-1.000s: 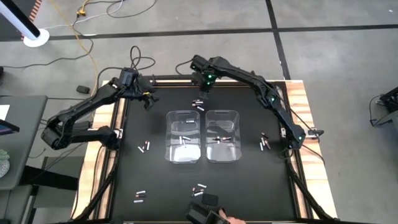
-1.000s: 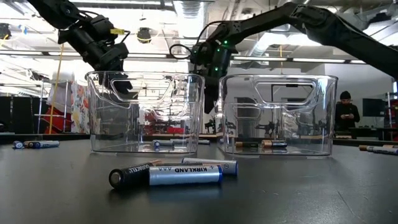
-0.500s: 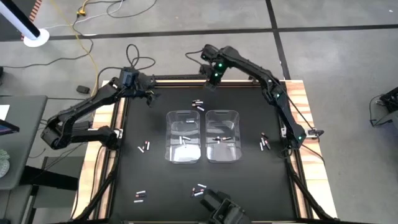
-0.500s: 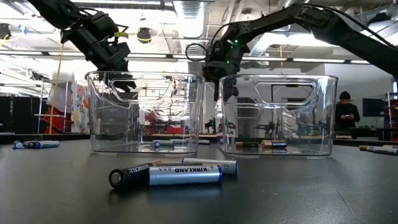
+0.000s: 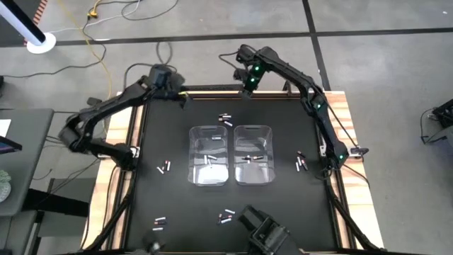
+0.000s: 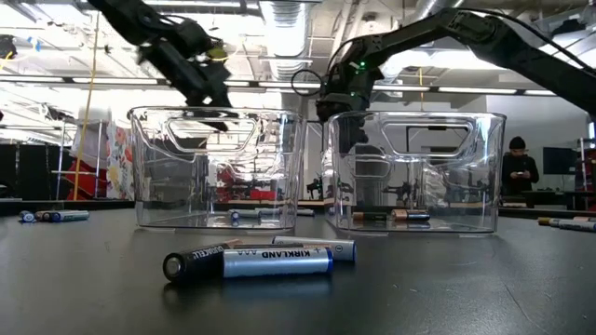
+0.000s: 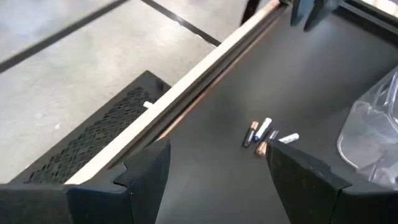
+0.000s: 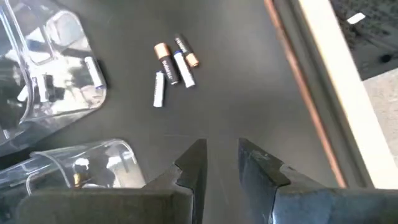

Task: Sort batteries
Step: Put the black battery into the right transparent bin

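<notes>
Batteries lie scattered on the black table. A small cluster (image 5: 225,118) lies near the far edge, also seen in the left wrist view (image 7: 264,134) and the right wrist view (image 8: 171,65). Others lie at the left (image 5: 164,167), the right (image 5: 300,161) and the near edge (image 6: 251,259). A few lie inside the two clear bins (image 5: 210,154) (image 5: 253,154). My left gripper (image 5: 180,95) hovers open over the far left of the table. My right gripper (image 5: 248,88) hovers over the far edge; its fingers (image 8: 193,168) stand a narrow gap apart, nothing between them.
A wooden rim (image 5: 340,113) frames the table. A dark device (image 5: 265,237) sits at the near edge. A person (image 6: 519,167) stands far off in the room behind. Cables (image 5: 106,42) lie on the floor beyond the far left corner.
My left gripper has gone up and toward the table's far edge, a little rightward. My right gripper has gone toward the far edge and to the right, turning as it went. The dark device at the near edge has shifted rightward.
</notes>
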You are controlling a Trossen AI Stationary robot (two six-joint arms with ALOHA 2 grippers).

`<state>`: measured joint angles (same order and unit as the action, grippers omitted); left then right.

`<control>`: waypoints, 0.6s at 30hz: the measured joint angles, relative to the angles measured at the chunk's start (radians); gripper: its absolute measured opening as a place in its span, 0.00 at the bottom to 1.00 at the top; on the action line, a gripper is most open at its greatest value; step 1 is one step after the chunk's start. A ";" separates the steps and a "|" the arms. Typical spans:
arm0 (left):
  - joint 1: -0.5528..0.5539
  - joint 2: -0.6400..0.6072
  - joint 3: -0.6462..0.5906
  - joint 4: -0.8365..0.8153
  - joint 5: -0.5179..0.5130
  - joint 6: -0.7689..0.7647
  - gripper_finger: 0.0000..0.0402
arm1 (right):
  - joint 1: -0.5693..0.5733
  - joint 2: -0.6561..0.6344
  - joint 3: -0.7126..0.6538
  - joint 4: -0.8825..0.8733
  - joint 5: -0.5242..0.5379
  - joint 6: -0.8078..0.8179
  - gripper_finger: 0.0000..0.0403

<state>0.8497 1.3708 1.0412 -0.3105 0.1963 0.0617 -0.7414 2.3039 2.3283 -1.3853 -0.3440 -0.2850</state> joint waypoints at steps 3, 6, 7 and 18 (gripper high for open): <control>-0.019 0.094 0.082 0.003 0.007 0.031 0.65 | -0.018 -0.031 -0.001 -0.005 0.001 0.000 0.26; -0.034 0.169 0.147 0.003 0.008 0.059 0.65 | -0.023 -0.102 -0.064 0.045 0.003 0.014 0.25; -0.038 0.189 0.165 0.004 0.007 0.063 0.65 | -0.026 -0.140 -0.114 0.082 0.003 0.023 0.23; -0.079 0.268 0.240 0.044 0.050 0.178 0.65 | -0.026 -0.600 -0.826 0.597 0.004 0.175 0.14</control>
<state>0.7709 1.6388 1.2810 -0.2663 0.2459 0.2398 -0.7671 1.7042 1.5020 -0.7882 -0.3398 -0.1097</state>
